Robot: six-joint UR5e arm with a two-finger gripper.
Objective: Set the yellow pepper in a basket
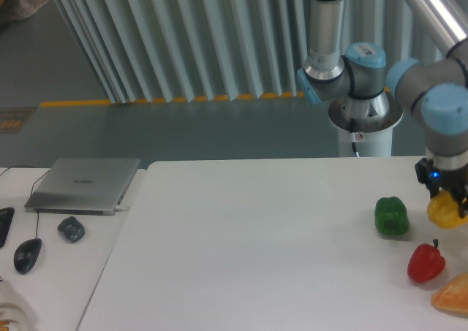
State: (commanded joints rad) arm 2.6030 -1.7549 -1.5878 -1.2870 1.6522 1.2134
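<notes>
One arm reaches straight down, its gripper clamped on the yellow pepper (green pepper at nine o'clock).

The robot arm is made of smooth silver-grey metal tubes, and its joints are closed by round light blue caps with grey housings between them. Its base is a white round column right of centre at the back of the scene, with a shiny metal ring on top, a small red mark on the front and a thin dark cable going down from it. The end effector at the right edge is black, and a small blue light shines on its body.
</notes>
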